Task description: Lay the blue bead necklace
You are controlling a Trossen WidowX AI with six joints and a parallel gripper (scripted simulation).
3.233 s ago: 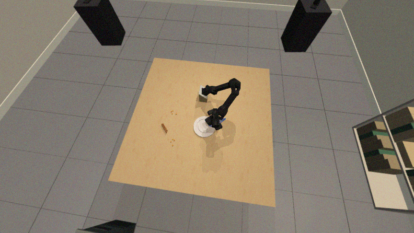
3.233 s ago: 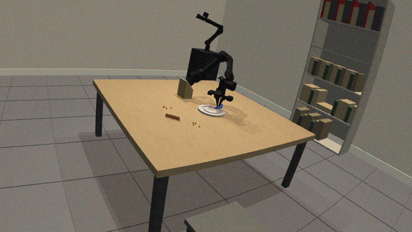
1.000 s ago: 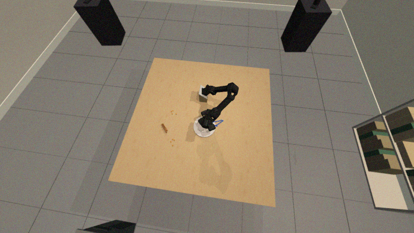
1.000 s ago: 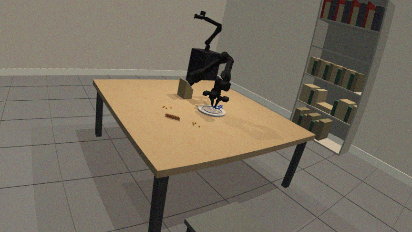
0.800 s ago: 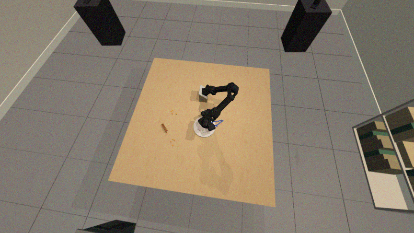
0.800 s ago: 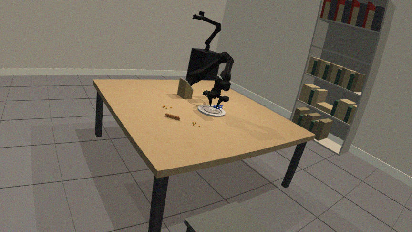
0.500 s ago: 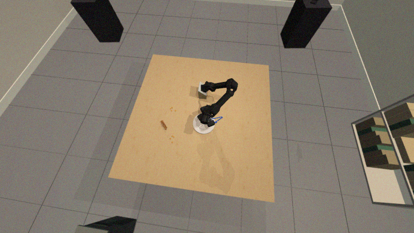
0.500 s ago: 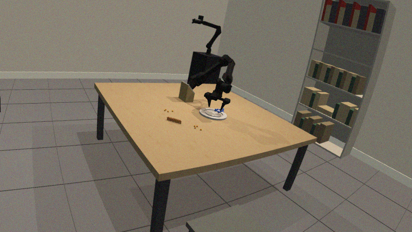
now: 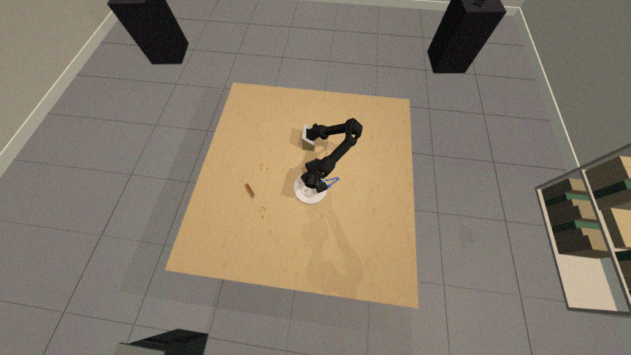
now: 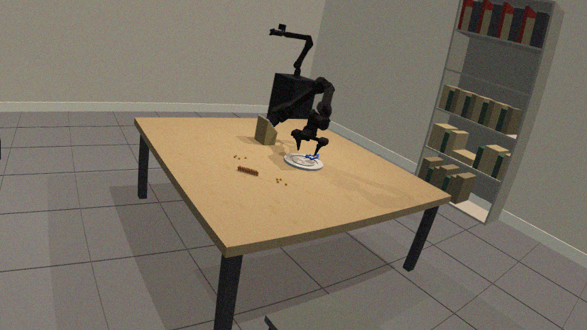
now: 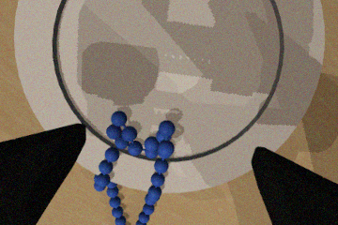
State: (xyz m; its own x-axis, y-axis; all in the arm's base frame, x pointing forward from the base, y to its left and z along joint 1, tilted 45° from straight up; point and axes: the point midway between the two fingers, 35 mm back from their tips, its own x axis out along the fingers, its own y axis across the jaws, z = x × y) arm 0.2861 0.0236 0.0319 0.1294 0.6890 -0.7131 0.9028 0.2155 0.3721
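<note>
Near the centre of the wooden table (image 10: 207, 188), a black robot arm (image 9: 342, 144) bends down over a round pale bead board (image 11: 169, 11). The gripper (image 11: 169, 192) hangs just above the board's near rim with its two dark fingers spread wide and nothing between them. In the wrist view, the blue necklace (image 11: 134, 173) lies in a narrow V at the lower middle of the frame: its two bunched ends rest across the dark circular groove (image 11: 69, 93), while its looped tip trails off the board onto the table. A short brown strand of beads (image 10: 247, 170) lies well apart, to the left.
</note>
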